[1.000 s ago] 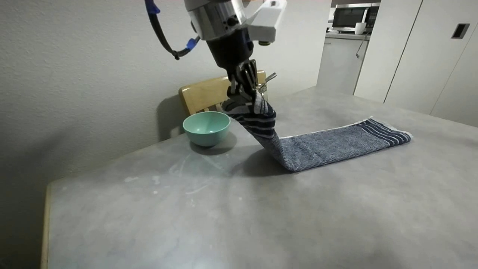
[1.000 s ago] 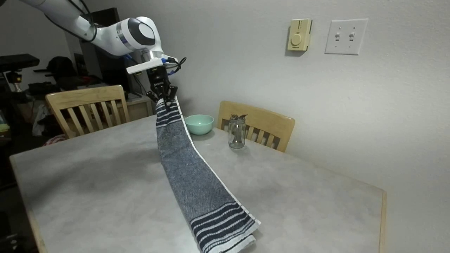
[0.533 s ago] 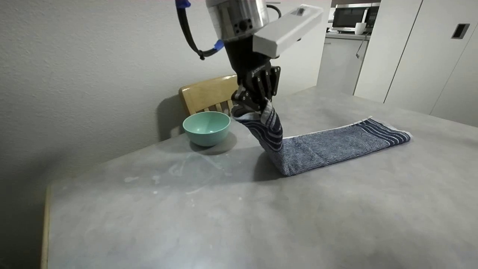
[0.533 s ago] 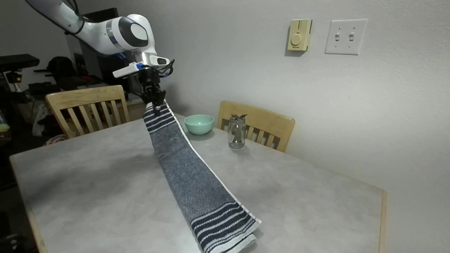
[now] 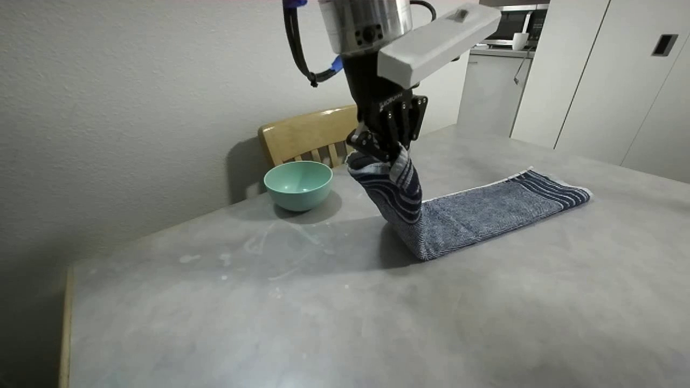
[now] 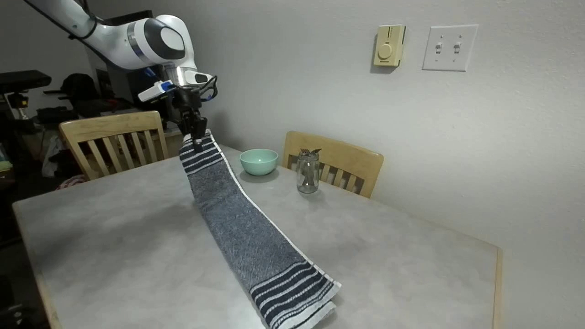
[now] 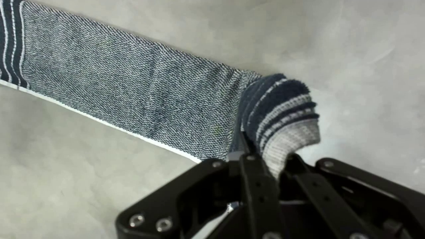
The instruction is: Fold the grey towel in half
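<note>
The grey towel (image 5: 480,215) is a long blue-grey strip with dark and white stripes at both ends. It also shows in an exterior view (image 6: 242,214) and the wrist view (image 7: 132,86). My gripper (image 5: 393,153) is shut on one striped end and holds it raised and curled above the table. The rest of the towel lies flat, with its far striped end on the table. The gripper also shows in an exterior view (image 6: 197,139). In the wrist view, the towel's pale edge runs between the fingers (image 7: 269,154). The fingertips are partly hidden by the cloth.
A teal bowl (image 5: 298,188) stands on the grey table (image 5: 269,323) near the wall, beside the raised towel end. A glass jar with cutlery (image 6: 308,176) stands near a wooden chair (image 6: 340,155). Another chair (image 6: 114,125) stands behind the table's far edge.
My gripper has moved with the held towel end, to the right and slightly lower in an exterior view, to the left in an exterior view, away from the bowl. The flat end has barely shifted.
</note>
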### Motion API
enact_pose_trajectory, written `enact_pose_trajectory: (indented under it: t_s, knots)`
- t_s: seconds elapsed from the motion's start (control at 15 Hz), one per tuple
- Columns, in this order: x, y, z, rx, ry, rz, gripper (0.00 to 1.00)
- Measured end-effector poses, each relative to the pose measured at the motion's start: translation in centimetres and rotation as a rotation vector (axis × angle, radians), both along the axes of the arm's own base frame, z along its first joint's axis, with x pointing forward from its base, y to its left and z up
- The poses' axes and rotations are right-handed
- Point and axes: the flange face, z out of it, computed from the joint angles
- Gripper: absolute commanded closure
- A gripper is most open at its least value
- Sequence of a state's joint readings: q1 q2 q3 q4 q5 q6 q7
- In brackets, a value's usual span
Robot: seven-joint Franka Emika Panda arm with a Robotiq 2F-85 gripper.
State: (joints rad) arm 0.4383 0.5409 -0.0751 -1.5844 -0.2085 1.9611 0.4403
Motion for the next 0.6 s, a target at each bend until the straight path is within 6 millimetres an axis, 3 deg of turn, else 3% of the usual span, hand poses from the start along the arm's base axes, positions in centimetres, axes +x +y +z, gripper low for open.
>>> enact_pose_trajectory:
  t_s: [0.6]
  knots:
    - [-0.13,0.39,-0.05,0.01,0.004,0.005,0.98]
